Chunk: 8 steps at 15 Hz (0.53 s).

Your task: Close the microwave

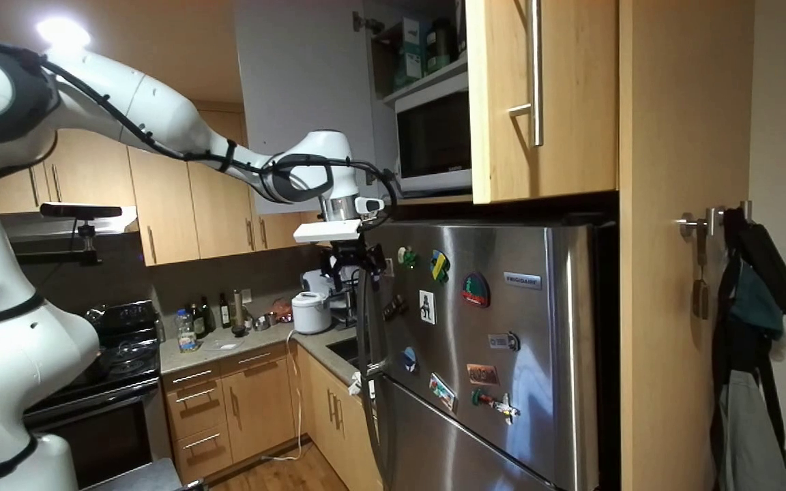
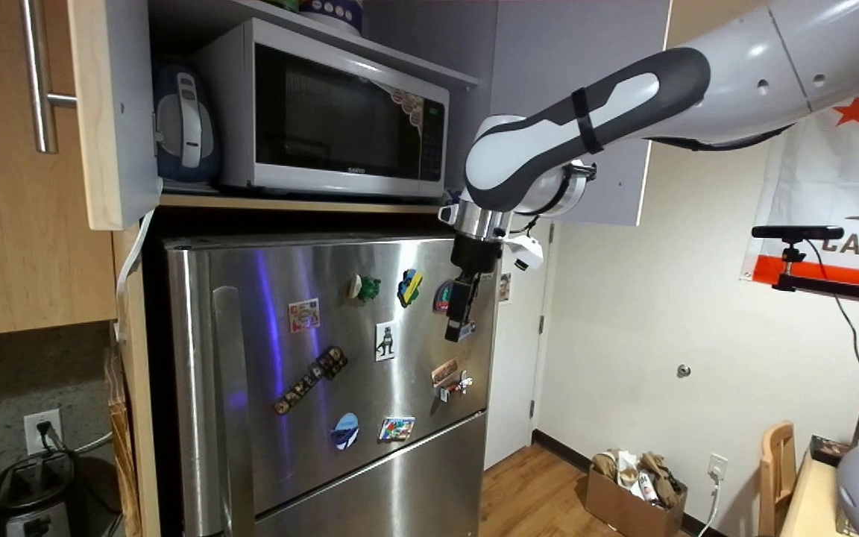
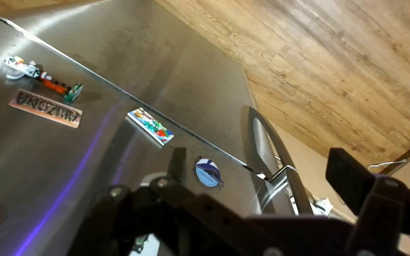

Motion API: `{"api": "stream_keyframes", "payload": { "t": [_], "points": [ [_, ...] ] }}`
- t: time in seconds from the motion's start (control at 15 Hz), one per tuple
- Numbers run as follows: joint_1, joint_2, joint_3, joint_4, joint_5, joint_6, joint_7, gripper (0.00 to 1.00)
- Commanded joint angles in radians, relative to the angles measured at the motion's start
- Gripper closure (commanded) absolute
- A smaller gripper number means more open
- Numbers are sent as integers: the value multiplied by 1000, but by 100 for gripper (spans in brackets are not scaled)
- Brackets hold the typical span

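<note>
- Fingers (image 3: 349, 181) stand parted and released, nothing grasped between them; they hang tips down before the refrigerator (image 2: 370, 391).
- Microwave (image 2: 347, 112): inside the wall cabinet (image 2: 437, 30) over the refrigerator, above and left of the fingers in an exterior view. Its door (image 2: 336, 123) looks flush, though the seam shows too faintly to be sure.
- Handling, by my judgement: a stiff, light door, the microwave itself much heavier. The glass (image 2: 310, 112) will be slick and the least forgiving part. No pull handle shows, so press the pale lower frame (image 2: 392, 186) at its right end, beside the control panel (image 2: 433, 142), with the fingers brought together, gently, since the microwave could slide.
- The left cabinet door (image 2: 131, 112) and the right cabinet door (image 2: 579, 52) stand swung out; they may be what needs closing.
- Also in the cabinet: a blue-grey appliance (image 2: 187, 123) left of the microwave, and on the upper shelf (image 1: 427, 80) a blue-and-white tub (image 2: 332, 13) and a teal box (image 1: 412, 51).
- On the floor (image 2: 519, 477), far right, a cardboard box (image 2: 634, 503) bulges with brown and white things (image 2: 638, 471); the white cooker (image 1: 311, 314) on the far counter (image 1: 267, 337) has its lid (image 1: 309, 298) down.
</note>
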Motion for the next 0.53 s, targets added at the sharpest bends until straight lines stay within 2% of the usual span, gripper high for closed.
{"api": "stream_keyframes", "payload": {
  "t": [0.0,0.13,0.2,0.27,0.33,0.47],
  "points": [
    [279,-120,-268,-146,-23,37,-4,0],
    [429,-145,-407,-190,-69,44,26,0],
    [478,-156,-453,-208,-85,48,36,0],
    [520,-165,-493,-222,-96,49,41,0],
    [553,-107,-528,-160,-107,15,46,0],
    [588,-126,-561,-185,-112,20,46,0]
  ]
}}
